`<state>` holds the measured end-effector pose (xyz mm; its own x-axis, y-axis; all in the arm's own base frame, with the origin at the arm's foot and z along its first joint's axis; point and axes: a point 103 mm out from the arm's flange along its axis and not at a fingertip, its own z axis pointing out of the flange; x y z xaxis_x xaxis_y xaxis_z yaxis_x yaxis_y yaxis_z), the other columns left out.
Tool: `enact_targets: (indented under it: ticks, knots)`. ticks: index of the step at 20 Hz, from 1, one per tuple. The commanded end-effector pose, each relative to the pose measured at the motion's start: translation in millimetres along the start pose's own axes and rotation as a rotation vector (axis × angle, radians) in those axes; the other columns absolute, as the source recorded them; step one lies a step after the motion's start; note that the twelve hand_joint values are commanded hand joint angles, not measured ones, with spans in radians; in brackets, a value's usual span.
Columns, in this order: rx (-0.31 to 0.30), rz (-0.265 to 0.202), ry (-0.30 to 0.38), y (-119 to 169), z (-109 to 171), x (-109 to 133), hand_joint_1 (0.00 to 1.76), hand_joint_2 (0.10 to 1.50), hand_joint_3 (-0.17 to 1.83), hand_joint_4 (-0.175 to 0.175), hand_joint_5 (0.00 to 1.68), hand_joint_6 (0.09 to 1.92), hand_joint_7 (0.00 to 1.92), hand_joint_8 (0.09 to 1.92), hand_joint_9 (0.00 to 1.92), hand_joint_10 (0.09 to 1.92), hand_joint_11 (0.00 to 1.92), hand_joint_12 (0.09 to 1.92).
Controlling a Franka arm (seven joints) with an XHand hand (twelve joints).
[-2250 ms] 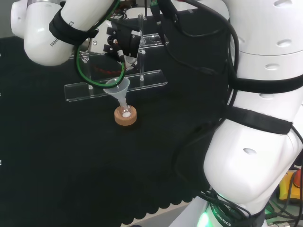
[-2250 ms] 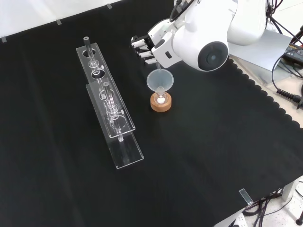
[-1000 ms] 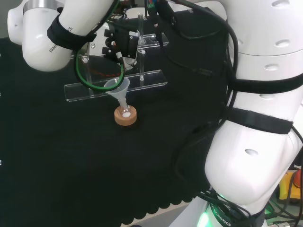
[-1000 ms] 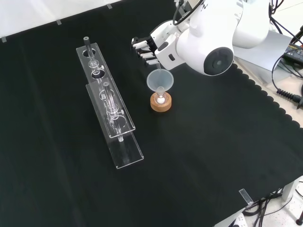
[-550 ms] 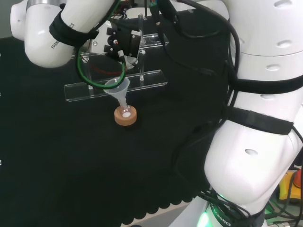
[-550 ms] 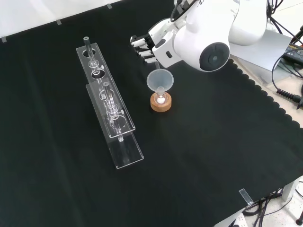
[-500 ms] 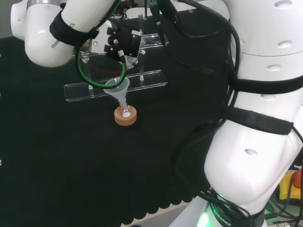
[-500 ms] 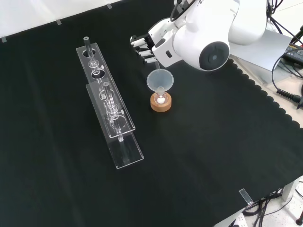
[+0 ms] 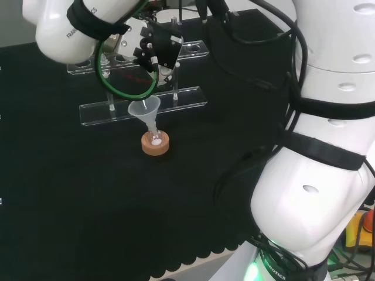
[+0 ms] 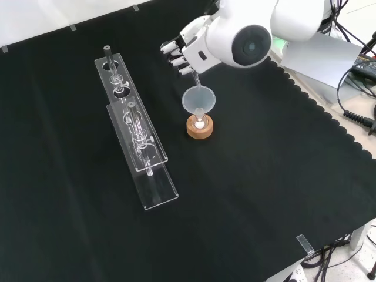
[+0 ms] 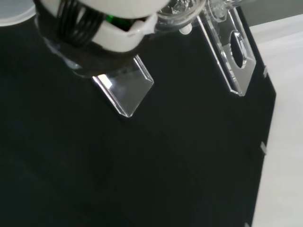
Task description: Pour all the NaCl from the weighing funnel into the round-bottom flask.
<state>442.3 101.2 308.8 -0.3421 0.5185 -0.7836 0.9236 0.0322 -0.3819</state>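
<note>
A small round-bottom flask (image 10: pixel 200 123) sits in a cork ring (image 10: pixel 200 130) on the black cloth, with white powder at its bottom (image 9: pixel 156 141). A translucent plastic funnel (image 10: pixel 199 100) stands in its neck (image 9: pixel 145 109). My hand (image 10: pixel 183 51) hovers just above and behind that funnel, fingers curled. It holds a thin clear weighing funnel (image 10: pixel 195 80) tilted down, its tip over the plastic funnel's mouth. In the head view the hand (image 9: pixel 157 48) is above the funnel, in front of the rack. Whether powder is left in the weighing funnel cannot be seen.
One long clear acrylic rack (image 10: pixel 136 126) with two tiers joined by upright posts stands left of the flask in the front view, behind it in the head view (image 9: pixel 176 96). The wrist view shows rack ends (image 11: pixel 124 92) under the hand's white part (image 11: pixel 111 28). A scalloped cloth edge (image 10: pixel 329 111) runs at the right.
The arm's big link has swung upward and the hand has turned slightly with the weighing funnel, still over the plastic funnel. Flask, ring and rack have not moved.
</note>
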Motion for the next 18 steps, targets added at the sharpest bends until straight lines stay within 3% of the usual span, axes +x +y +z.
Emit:
enact_targets:
  ticks: [1, 9, 18]
  knots:
    - [-0.006, 0.0, 0.104, 0.9, 19.6, -12.4, 1.09, 0.7, 0.71, 0.175, 1.13, 0.95, 0.9, 0.67, 1.14, 0.4, 0.78, 1.05]
    - [-0.027, 0.008, 0.225, 7.7, 43.8, -24.7, 1.08, 0.7, 0.71, 0.175, 1.13, 0.95, 0.9, 0.67, 1.14, 0.4, 0.78, 1.05]
    - [-0.002, 0.023, 0.309, 15.1, 68.4, -32.8, 1.08, 0.7, 0.71, 0.175, 1.12, 0.96, 0.9, 0.68, 1.15, 0.41, 0.79, 1.05]
